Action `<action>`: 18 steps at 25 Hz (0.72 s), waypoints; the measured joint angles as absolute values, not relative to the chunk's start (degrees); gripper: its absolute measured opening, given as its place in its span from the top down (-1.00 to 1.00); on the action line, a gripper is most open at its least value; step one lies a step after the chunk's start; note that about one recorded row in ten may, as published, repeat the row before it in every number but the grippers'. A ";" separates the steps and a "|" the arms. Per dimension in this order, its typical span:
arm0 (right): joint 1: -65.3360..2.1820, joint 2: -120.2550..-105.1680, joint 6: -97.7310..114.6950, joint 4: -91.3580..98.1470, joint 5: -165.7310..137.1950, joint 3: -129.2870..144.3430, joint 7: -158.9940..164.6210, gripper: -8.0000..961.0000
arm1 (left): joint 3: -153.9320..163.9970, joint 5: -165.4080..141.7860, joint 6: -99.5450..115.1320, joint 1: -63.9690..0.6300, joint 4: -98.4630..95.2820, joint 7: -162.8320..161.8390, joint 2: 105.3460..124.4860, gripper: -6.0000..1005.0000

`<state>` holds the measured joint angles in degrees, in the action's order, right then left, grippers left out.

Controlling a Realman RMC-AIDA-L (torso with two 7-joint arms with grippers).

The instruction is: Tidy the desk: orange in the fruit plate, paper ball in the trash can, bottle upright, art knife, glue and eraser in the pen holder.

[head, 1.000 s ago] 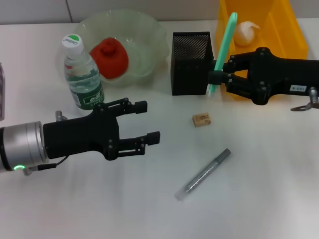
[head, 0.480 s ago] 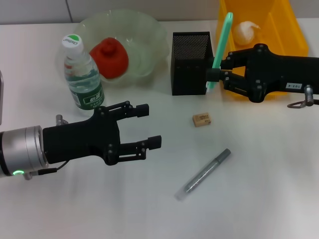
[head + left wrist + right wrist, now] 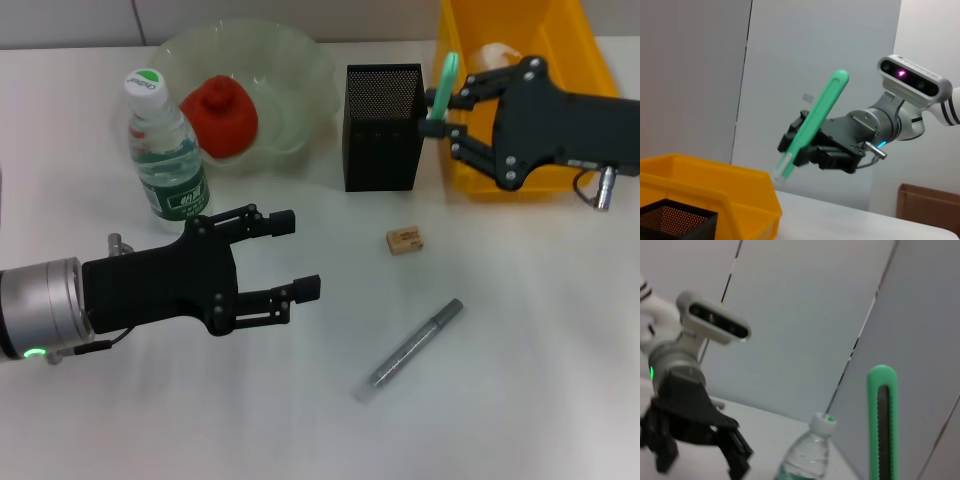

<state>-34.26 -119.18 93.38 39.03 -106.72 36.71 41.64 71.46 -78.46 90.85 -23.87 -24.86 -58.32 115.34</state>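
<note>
Right gripper: our right gripper (image 3: 437, 112) is clamped on the slim green plastic art knife (image 3: 443, 82), just beside the far right corner of the black metal mesh square pen holder (image 3: 383, 127).
Knife axis: we hold the art knife close to upright, its top leaning slightly away from the pen holder.
Knife versus holder: the knife's lower end seems to sit at or just outside the holder's right rim, though the head view does not let us say whether it is over the opening; we judge the coming drop turns on shifting it leftwards over the mouth.
Left gripper: our left gripper (image 3: 298, 255) hovers with fingers spread and nothing between them, above the white desk (image 3: 520, 400) and well apart from the holder.
Nearer arm: the right.
Small tan rectangular eraser (image 3: 405, 240): flat on the desk, between the two grippers, near the holder's front.
</note>
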 joint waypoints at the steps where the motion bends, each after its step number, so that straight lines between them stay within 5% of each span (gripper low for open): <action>1: -34.02 -119.22 92.74 39.03 -105.23 36.80 36.29 0.63 | 71.21 -78.46 90.74 -23.38 -24.75 -56.83 115.37 -0.58; 18: -34.17 -119.73 85.68 38.65 -91.36 41.24 -15.53 0.62 | 67.78 -78.38 94.49 -20.46 -24.72 -51.01 115.85 -0.58</action>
